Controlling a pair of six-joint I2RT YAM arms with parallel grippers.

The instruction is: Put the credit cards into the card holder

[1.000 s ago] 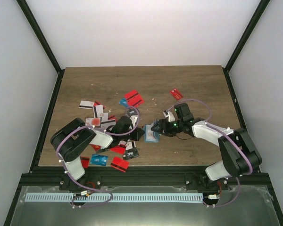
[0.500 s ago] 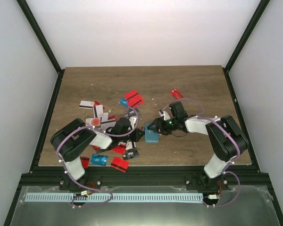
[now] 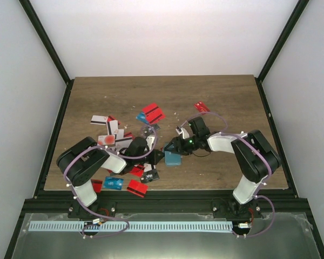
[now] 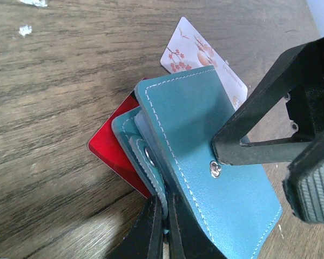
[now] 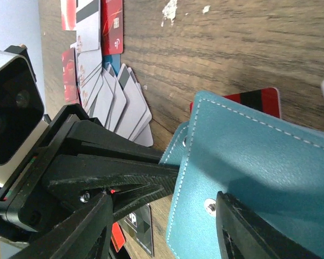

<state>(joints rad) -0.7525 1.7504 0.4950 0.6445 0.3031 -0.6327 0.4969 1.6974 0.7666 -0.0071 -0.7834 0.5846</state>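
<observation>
The teal card holder [image 3: 173, 158] lies on the wood table [image 3: 227, 91] between both grippers. My left gripper [image 3: 157, 156] is shut on the edge of its lower flap [image 4: 151, 167]; its fingertips [image 4: 154, 216] pinch the teal leather. My right gripper [image 3: 173, 145] is open. One of its fingers [image 4: 259, 124] rests on the top cover [image 4: 205, 135] beside the snap, and the other [image 5: 81, 232] is off the holder, next to the left gripper. A red credit card [image 4: 110, 145] lies under the holder. A white flowered card [image 4: 205, 59] lies behind it.
Several red and white cards [image 3: 110, 132] are piled at the left. Two red cards [image 3: 153, 113] lie behind, one red card [image 3: 202, 107] at the right, and a blue card [image 3: 112, 183] and red card [image 3: 136, 188] near the front edge. White cards [image 5: 119, 102] fan out.
My right gripper has moved left over the card holder, closer to the left gripper, and its arm has folded in. The left gripper has stayed on the holder.
</observation>
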